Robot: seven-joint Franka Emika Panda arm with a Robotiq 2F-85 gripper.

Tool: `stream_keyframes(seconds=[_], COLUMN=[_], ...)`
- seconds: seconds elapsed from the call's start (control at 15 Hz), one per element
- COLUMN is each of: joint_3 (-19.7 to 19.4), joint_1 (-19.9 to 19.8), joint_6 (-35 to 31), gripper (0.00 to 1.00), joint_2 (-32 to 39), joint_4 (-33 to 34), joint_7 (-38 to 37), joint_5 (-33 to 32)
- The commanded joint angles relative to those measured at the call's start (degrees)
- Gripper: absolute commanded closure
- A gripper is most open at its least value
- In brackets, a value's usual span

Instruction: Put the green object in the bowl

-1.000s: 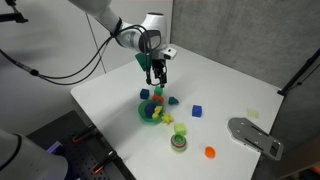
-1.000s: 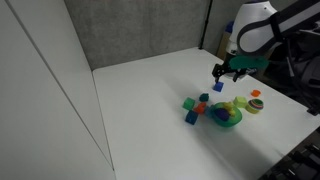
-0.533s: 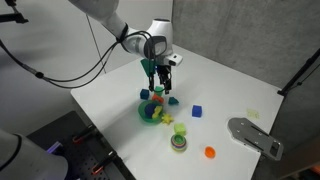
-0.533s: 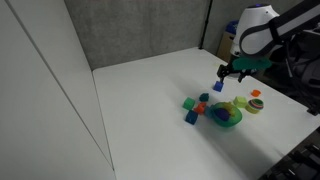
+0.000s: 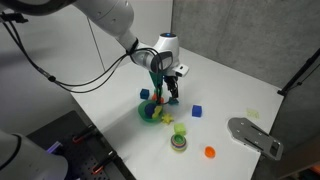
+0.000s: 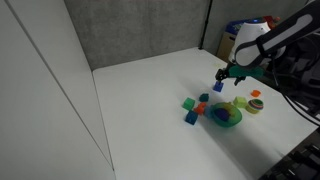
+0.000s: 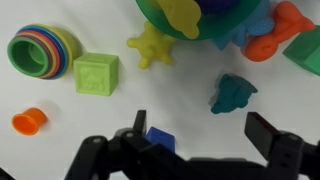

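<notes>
Just ahead of the tool (image 7: 200, 126), the green object (image 7: 233, 93) lies on the worktop (image 7: 180, 95) beside the bowl (image 7: 152, 8), not in it. Jaws apart and empty, the tool has swung closer, so grasping looks next.

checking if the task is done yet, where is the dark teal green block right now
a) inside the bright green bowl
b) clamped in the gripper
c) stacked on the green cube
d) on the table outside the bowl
d: in the wrist view the green object lies on the white table, clear of the bowl, and the gripper is open and not touching it.
</notes>
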State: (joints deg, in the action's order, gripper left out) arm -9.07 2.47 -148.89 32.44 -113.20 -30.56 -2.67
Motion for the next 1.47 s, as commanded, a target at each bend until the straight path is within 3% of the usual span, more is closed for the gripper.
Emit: stream_keyframes(seconds=[0.0,0.4,0.6,0.87,1.4], joint_3=[0.4,0.5,2.5,5.6,5.9], joint_1=[0.1,0.8,-0.5,-2.3,-2.3], joint_6=[-3.3,-9.8,-11.3,-13.2,-12.9], gripper=[0.0,0.0,0.0,0.0,0.0], joint_2=[5.9,15.7,19.4,22.4,26.7], joint_4=[5.6,12.7,15.9,18.3,22.1], joint_7=[3.7,8.2,11.0,15.1,16.5], joint_5=[1.0,1.2,2.6,5.4,6.1])
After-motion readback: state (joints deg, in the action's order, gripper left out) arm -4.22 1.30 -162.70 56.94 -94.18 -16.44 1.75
